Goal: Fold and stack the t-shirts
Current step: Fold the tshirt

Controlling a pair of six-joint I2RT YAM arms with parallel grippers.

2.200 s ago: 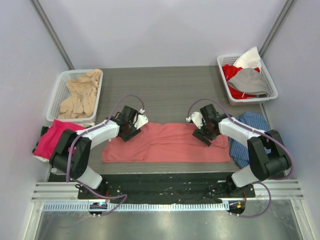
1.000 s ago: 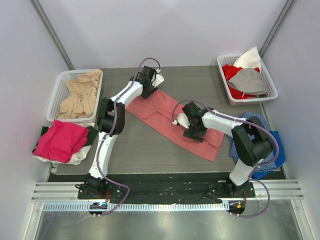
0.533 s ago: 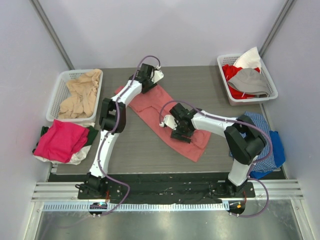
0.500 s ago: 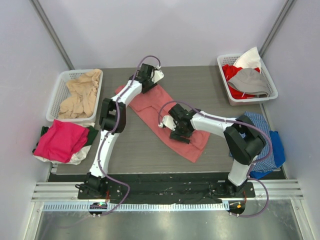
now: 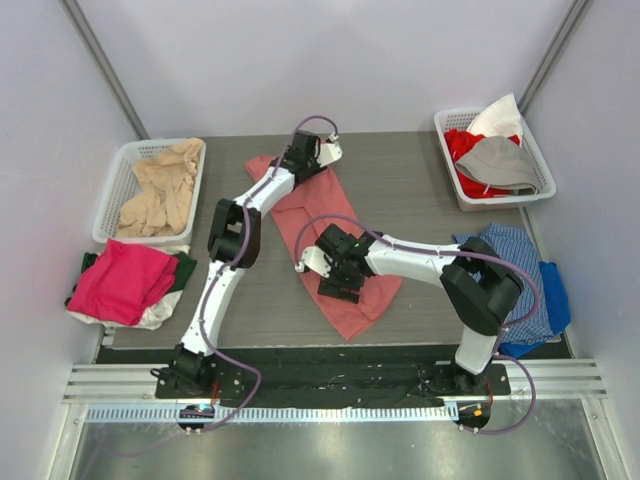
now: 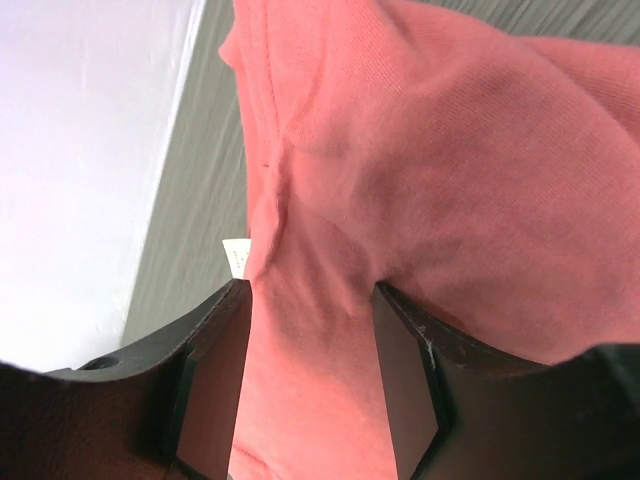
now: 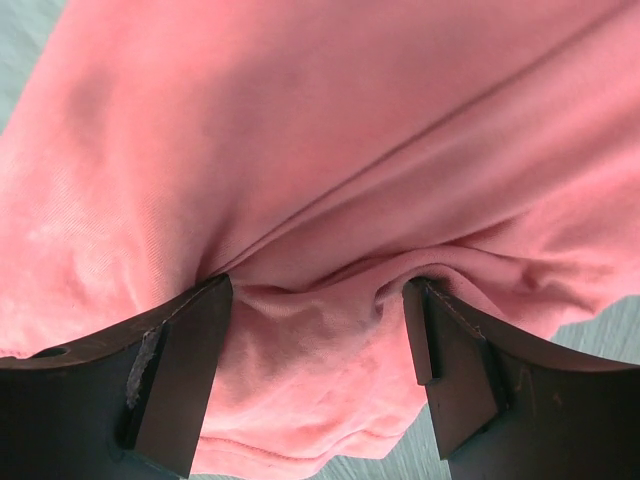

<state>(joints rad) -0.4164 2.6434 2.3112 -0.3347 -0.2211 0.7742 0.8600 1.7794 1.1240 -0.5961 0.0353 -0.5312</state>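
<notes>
Salmon-red cotton, the t-shirt (image 5: pixel 313 203) lies as a long strip, apparently folded lengthwise. It runs diagonally over the grey table (image 5: pixel 430 205) from the far left-centre toward the near middle.

It is light and limp: it sags, stretches and wrinkles wherever it is pulled. I judge it best taken at an edge or corner with a gathered pinch through all the layers, moving both ends together so the fold does not slide open.

The left gripper (image 6: pixel 310 300) is at the far end, its jaws partway closed on a ridge of cloth beside a small white label (image 6: pixel 234 255). The right gripper (image 7: pixel 318 290), near the middle of the strip, has wider jaws clamped on a thick bunched fold.

Around the shirt:
- A white basket (image 5: pixel 112 190) of beige shirts (image 5: pixel 160 190) sits far left.
- A magenta-pink shirt (image 5: pixel 120 280) lies at the table's left edge.
- A second basket (image 5: pixel 500 202) with red and grey shirts (image 5: pixel 500 160) sits far right.
- A blue checked cloth (image 5: pixel 508 247) lies at the right edge.

None of these touches the salmon shirt. The likeliest hindrance is the arms themselves, since the right forearm reaches across the strip's near part.
</notes>
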